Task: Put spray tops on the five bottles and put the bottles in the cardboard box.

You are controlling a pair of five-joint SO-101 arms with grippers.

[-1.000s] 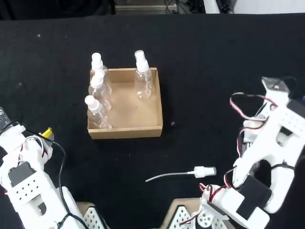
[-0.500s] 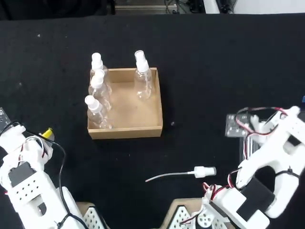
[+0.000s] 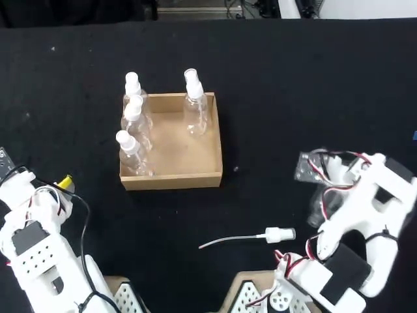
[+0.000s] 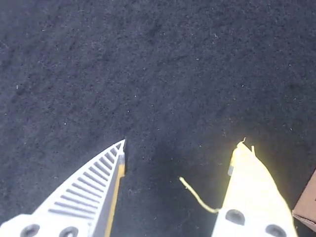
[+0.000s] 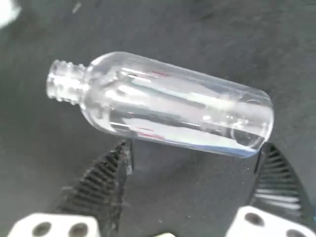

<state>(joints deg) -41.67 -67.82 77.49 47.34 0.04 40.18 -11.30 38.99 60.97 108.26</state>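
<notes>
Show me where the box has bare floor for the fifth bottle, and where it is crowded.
Free: the floor of the cardboard box from centre to front right corner, bordered by the front and right walls. Crowded: three capped bottles line the left wall, and a fourth bottle stands at the back wall.

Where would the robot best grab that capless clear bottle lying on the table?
Probably the straight middle of the bottle, from above, fingers closing across its width. It lies on its side just ahead of the open right gripper. The narrow threaded neck should stay free for the spray top.
</notes>
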